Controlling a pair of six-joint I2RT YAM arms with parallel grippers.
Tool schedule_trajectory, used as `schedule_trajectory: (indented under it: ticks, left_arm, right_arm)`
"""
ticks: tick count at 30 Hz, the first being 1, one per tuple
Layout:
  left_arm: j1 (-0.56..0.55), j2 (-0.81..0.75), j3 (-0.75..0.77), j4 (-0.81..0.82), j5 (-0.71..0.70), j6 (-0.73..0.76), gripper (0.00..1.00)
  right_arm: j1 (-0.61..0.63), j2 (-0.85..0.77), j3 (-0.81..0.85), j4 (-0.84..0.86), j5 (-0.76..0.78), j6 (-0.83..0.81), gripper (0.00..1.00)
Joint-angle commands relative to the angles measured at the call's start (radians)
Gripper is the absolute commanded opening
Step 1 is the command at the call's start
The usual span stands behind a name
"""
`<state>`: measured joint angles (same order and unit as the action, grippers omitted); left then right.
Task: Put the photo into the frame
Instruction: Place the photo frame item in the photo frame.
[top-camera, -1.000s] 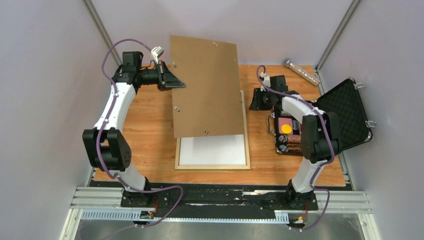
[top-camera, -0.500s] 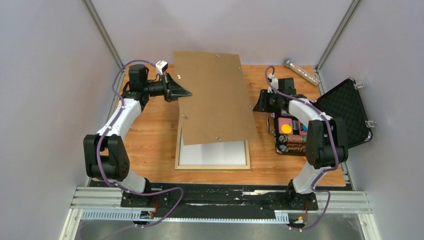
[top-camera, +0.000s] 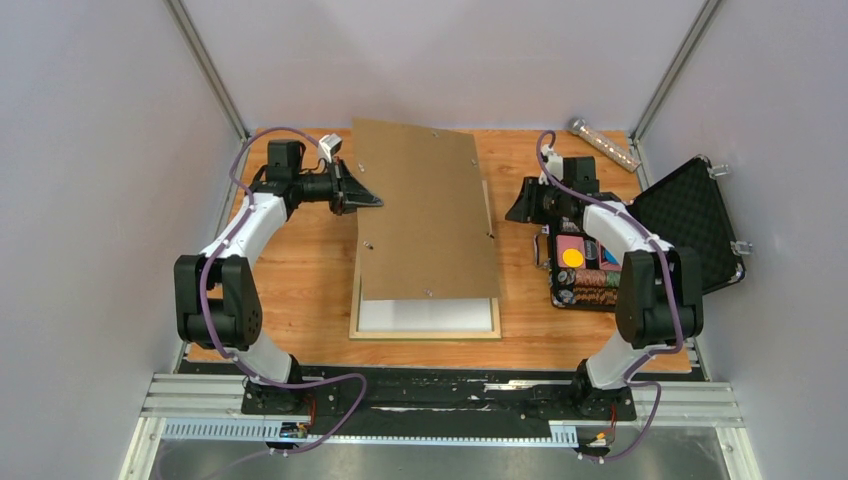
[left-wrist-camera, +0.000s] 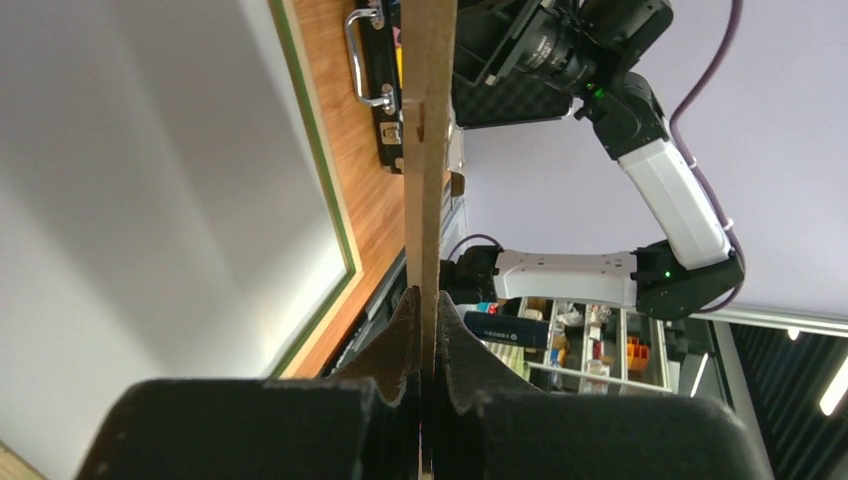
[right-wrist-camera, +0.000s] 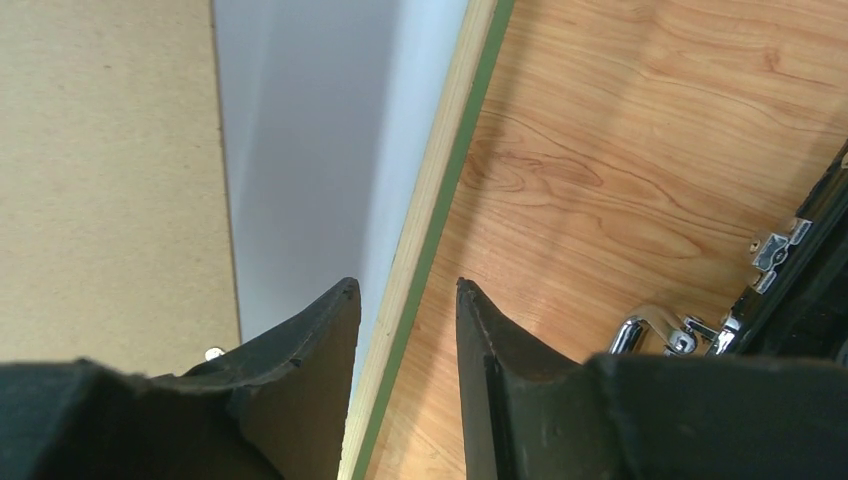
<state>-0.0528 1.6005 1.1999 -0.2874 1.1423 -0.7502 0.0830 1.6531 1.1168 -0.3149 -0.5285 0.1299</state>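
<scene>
- A wooden table (top-camera: 300, 260) stands inside a booth with pale lilac walls, and both arms are bolted at its near edge.
- On the left, the left claw (top-camera: 372, 199) is pressed together on the left edge of a plain brown backing board (top-camera: 425, 210). The wrist view shows its fingers (left-wrist-camera: 400, 330) pinching the thin board (left-wrist-camera: 428, 120) edge-on.
- The board hangs at a slant over the middle of the table. It is raised on the held side and covers most of what lies beneath.
- Under it the frame (top-camera: 425, 334) lies flat on the table, pale wood side up.
- The photo (top-camera: 425, 314) sits inside the frame, white back up. Only a strip shows at the near end, past the board's near edge.
- Just right of the frame, the right claw (top-camera: 512, 210) hovers with its fingers spread and nothing between them. From its own camera the claw (right-wrist-camera: 405, 290) looks down on the frame's right rail (right-wrist-camera: 440, 200), with the white photo (right-wrist-camera: 320, 150) beside it.
- Further right an open black case (top-camera: 690, 220) lies on the table, small items in its tray.
- A clear tube (top-camera: 605, 143) lies at the far right corner.
</scene>
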Motion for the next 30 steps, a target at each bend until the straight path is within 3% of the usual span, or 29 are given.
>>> schedule_trajectory:
  ticks: [1, 14, 30]
  left_arm:
    - [0.001, -0.007, 0.051, 0.004, 0.046, 0.059, 0.0]
    - [-0.001, -0.004, 0.02, 0.084, 0.049, 0.012, 0.0]
    - [0.003, 0.021, 0.014, 0.079, 0.006, 0.05, 0.0]
  right_arm:
    - [0.022, -0.038, 0.011, 0.049, -0.025, 0.005, 0.39]
    - [0.172, 0.031, 0.014, 0.046, 0.031, -0.028, 0.37]
    - [0.185, -0.071, -0.072, 0.046, 0.005, -0.064, 0.36]
